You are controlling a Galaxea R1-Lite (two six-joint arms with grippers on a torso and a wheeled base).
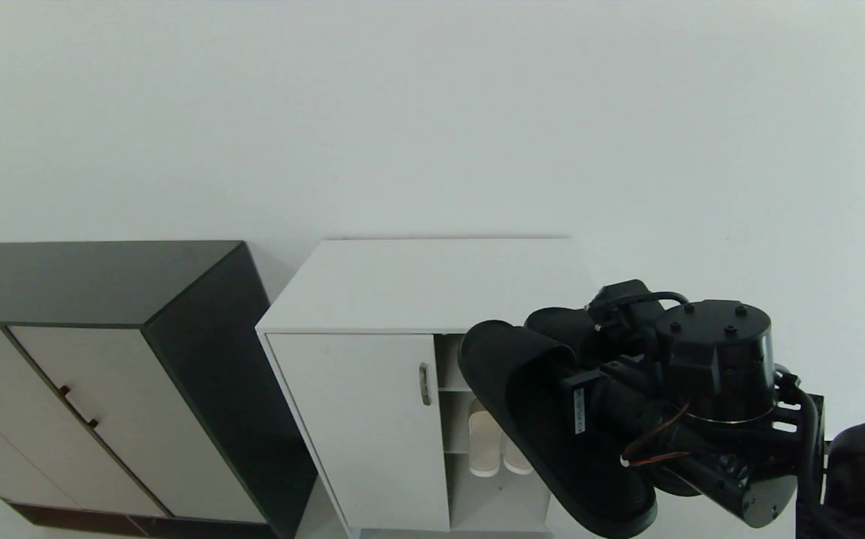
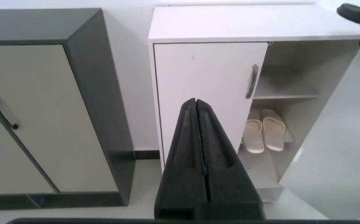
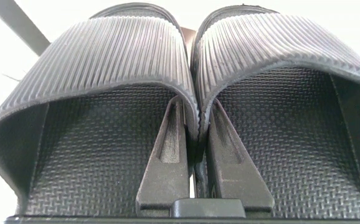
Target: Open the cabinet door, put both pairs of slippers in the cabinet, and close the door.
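While the right gripper is clamped narrow on the pair of black slippers, its two fingers sit one inside each shoe and pinch the touching inner walls together, so both ribbed straps arch just over the fingers. From the head view the black slippers hang soles-outward at the front of that arm, raised level with the upper part of the white cabinet, which stands ahead of the tool. The cabinet's left door is closed, its slim handle at the inner edge; the right door is swung open toward the arm. Inside, beyond the held pair, the white slippers lie side by side on the shelf under the top compartment. The left gripper is pressed fully together with nothing between its pads — it points at the closed door, with the white slippers ahead and off to one side of its tip. A dark cabinet stands just beside the white one, on the side away from the right arm.
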